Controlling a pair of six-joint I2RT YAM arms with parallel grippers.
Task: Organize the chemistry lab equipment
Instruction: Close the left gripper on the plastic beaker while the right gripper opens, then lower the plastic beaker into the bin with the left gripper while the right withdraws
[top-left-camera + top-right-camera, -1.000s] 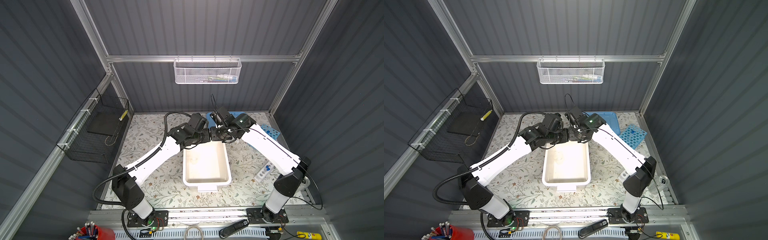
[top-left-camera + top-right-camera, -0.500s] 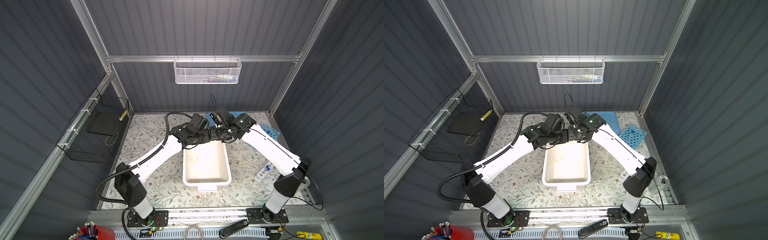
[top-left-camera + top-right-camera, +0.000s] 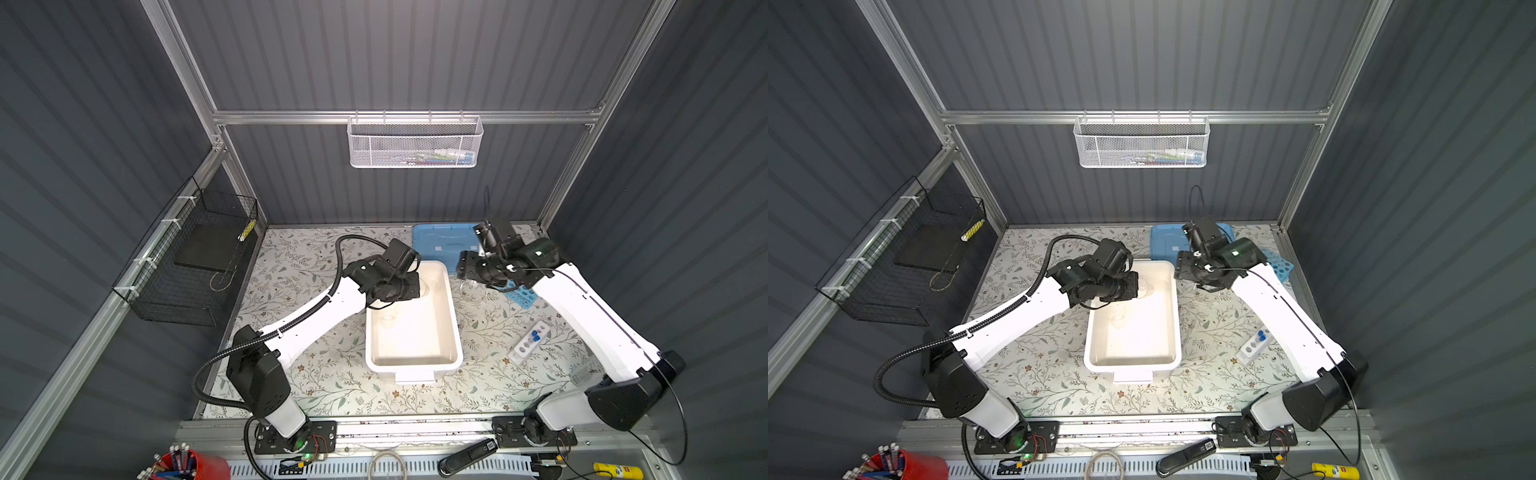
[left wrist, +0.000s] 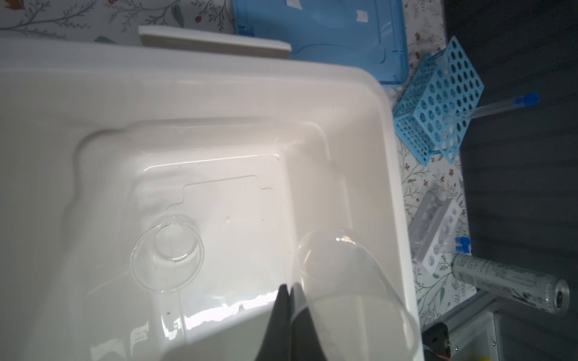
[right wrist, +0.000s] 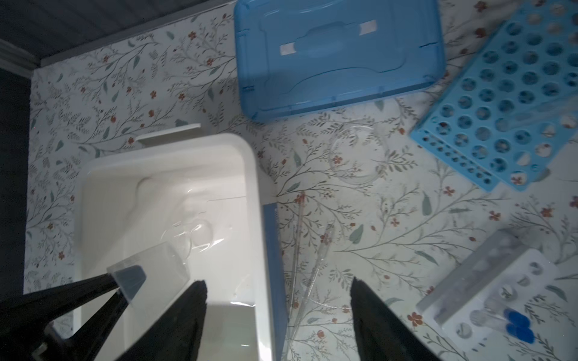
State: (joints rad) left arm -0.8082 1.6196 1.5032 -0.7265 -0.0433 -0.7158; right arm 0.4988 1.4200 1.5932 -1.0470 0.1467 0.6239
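Left gripper [image 4: 289,297]: jaws together, pinching the thin wall of a clear beaker [image 4: 350,281], held over the tub [image 4: 219,78]
Right gripper [image 5: 276,283]: jaws apart, empty; over the bench [image 5: 125,93] just beside the tub
Beaker feel: likely light, stiff, slick, brittle; a wall pinch may let it swing; set down gently
Second beaker [image 4: 169,253]: sits in the tub
Thin rods [image 5: 298,231]: on the bench; fragile; take mid-length, softly
Blue rack [image 5: 506,93], white rack [image 5: 500,281]: rigid plastic; grip an outer wall
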